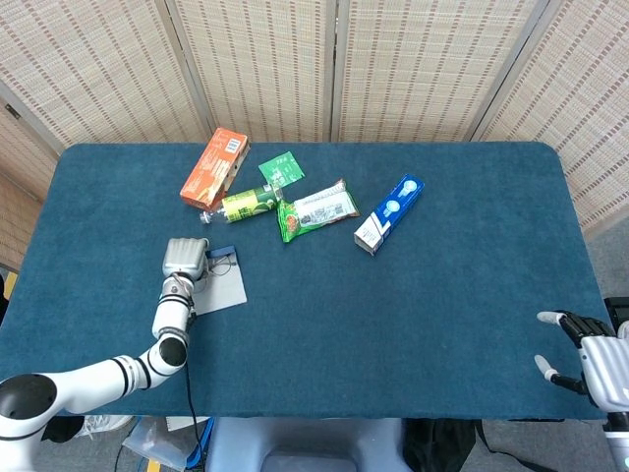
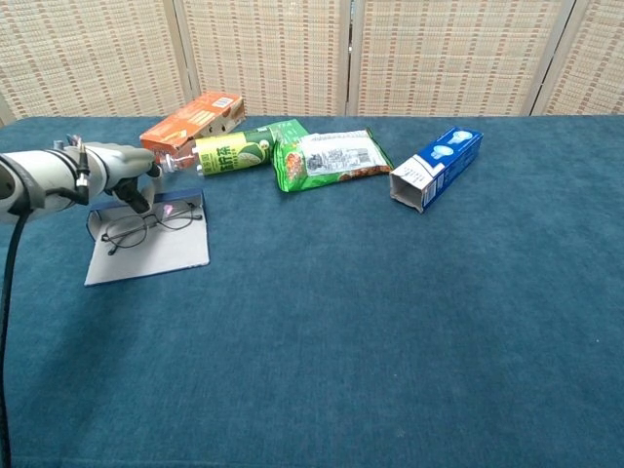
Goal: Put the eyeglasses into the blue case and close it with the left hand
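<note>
**Eyeglasses on the opened case, left robot hand at its far edge**

Blue-carpeted worktop (image 2: 390,341). Far side: an orange carton (image 2: 191,118), blue-white box (image 2: 436,167), green snack bag (image 2: 327,158) and green bottle (image 2: 226,154); their writing is unreadable. At left, the eyeglasses (image 2: 148,224) lie on the grey-lined blue case (image 2: 146,255). The left robot hand (image 2: 125,171) grips its far edge. The right robot hand (image 1: 590,356), near right, holds nothing, fingers spread.

Thin-framed eyeglasses (image 2: 148,225) lie folded on the open, flat blue case (image 2: 146,253), directly beside the left hand (image 2: 122,174).
</note>
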Robot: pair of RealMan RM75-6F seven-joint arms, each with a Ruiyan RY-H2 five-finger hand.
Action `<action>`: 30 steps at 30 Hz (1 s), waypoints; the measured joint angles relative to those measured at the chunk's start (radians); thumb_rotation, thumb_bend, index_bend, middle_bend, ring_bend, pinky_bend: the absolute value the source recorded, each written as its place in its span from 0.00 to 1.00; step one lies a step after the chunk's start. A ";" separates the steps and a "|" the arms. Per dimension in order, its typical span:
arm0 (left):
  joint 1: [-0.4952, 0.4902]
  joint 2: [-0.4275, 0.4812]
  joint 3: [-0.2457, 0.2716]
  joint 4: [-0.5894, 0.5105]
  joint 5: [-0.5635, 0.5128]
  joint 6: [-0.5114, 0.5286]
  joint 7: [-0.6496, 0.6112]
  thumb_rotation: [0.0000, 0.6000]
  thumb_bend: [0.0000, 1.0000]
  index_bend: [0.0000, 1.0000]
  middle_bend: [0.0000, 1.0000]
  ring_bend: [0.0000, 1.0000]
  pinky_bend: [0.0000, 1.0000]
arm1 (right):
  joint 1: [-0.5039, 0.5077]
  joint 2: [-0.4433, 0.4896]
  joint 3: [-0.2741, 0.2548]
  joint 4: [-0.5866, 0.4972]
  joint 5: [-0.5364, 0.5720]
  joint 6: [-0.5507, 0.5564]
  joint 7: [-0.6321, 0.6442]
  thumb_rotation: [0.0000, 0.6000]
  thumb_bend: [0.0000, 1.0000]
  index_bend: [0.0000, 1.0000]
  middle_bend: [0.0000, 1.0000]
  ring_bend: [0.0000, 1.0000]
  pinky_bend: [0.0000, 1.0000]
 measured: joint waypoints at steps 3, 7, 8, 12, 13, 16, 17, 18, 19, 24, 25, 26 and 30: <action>0.010 0.017 0.011 -0.048 0.001 0.020 -0.002 0.85 0.74 0.33 1.00 1.00 1.00 | 0.000 0.000 0.000 -0.001 -0.002 0.001 -0.001 1.00 0.23 0.29 0.29 0.30 0.26; 0.022 0.036 0.025 -0.109 0.013 0.053 -0.008 0.82 0.74 0.32 1.00 1.00 1.00 | 0.000 0.000 -0.001 -0.002 -0.004 0.003 -0.001 1.00 0.23 0.29 0.29 0.30 0.26; 0.026 0.042 0.029 -0.128 0.018 0.062 -0.011 0.80 0.73 0.32 1.00 1.00 1.00 | 0.001 -0.001 -0.001 -0.002 -0.004 0.003 -0.001 1.00 0.23 0.29 0.29 0.30 0.26; 0.039 0.064 0.042 -0.195 0.034 0.088 -0.022 0.78 0.73 0.32 1.00 1.00 1.00 | 0.003 -0.003 0.000 -0.002 -0.005 0.001 0.000 1.00 0.23 0.29 0.29 0.30 0.26; 0.042 0.070 0.045 -0.211 0.037 0.094 -0.024 0.77 0.74 0.32 1.00 1.00 1.00 | 0.003 -0.003 0.000 -0.001 -0.005 0.001 0.000 1.00 0.23 0.29 0.29 0.30 0.26; 0.051 0.091 0.057 -0.266 0.051 0.113 -0.029 0.71 0.74 0.32 1.00 1.00 1.00 | 0.005 -0.004 0.001 -0.001 -0.007 0.000 0.000 1.00 0.23 0.29 0.29 0.30 0.26; 0.054 0.099 0.062 -0.287 0.061 0.121 -0.032 0.69 0.74 0.32 1.00 1.00 1.00 | 0.006 -0.004 0.001 -0.001 -0.007 -0.001 0.000 1.00 0.23 0.29 0.29 0.30 0.26; 0.056 0.104 0.066 -0.299 0.071 0.128 -0.035 0.68 0.73 0.32 1.00 1.00 1.00 | 0.007 -0.005 0.001 -0.001 -0.008 -0.003 0.000 1.00 0.23 0.29 0.29 0.30 0.26; 0.059 0.108 0.070 -0.307 0.084 0.135 -0.038 0.68 0.73 0.32 1.00 1.00 1.00 | 0.008 -0.005 0.001 -0.001 -0.008 -0.004 0.000 1.00 0.23 0.29 0.29 0.30 0.26; 0.075 0.132 0.086 -0.334 0.178 0.158 -0.077 0.98 0.65 0.28 1.00 1.00 1.00 | 0.012 -0.005 0.003 -0.002 -0.009 -0.006 -0.002 1.00 0.23 0.29 0.29 0.30 0.26; 0.079 0.138 0.088 -0.340 0.198 0.161 -0.089 1.00 0.58 0.27 1.00 1.00 1.00 | 0.013 -0.006 0.003 -0.002 -0.008 -0.007 -0.003 1.00 0.23 0.29 0.29 0.30 0.26; 0.086 0.147 0.091 -0.349 0.225 0.167 -0.104 1.00 0.50 0.24 1.00 1.00 1.00 | 0.014 -0.007 0.003 -0.002 -0.008 -0.009 -0.003 1.00 0.23 0.29 0.29 0.30 0.26; 0.112 0.180 0.111 -0.392 0.326 0.191 -0.148 1.00 0.29 0.13 1.00 1.00 1.00 | 0.020 -0.012 0.003 0.000 -0.008 -0.016 -0.002 1.00 0.23 0.29 0.29 0.30 0.26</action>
